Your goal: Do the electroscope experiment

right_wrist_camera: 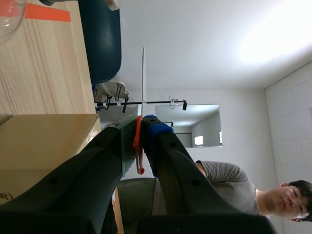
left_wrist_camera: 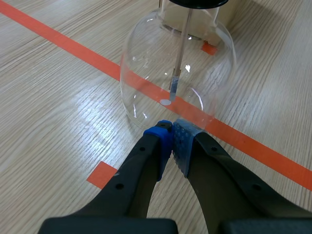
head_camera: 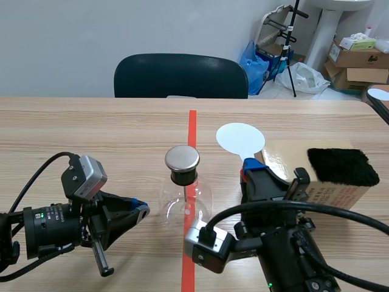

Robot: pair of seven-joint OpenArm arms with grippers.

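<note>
The electroscope (head_camera: pixel 185 198) stands mid-table on the red tape line. It is just right of the left gripper (head_camera: pixel 141 210), whose clenched, empty fingertips sit at the flask's foot. Right of the flask, the right gripper (head_camera: pixel 252 169) clamps the orange handle of a white paddle (head_camera: pixel 240 139). The left arm lies low; the right points up and away. The flask is clear glass with a black stopper, a flat metal cap (head_camera: pixel 182 158) and a thin rod (left_wrist_camera: pixel 181 44) inside. A black furry pad (head_camera: pixel 342 165) tops a cardboard box (head_camera: pixel 285 159).
</note>
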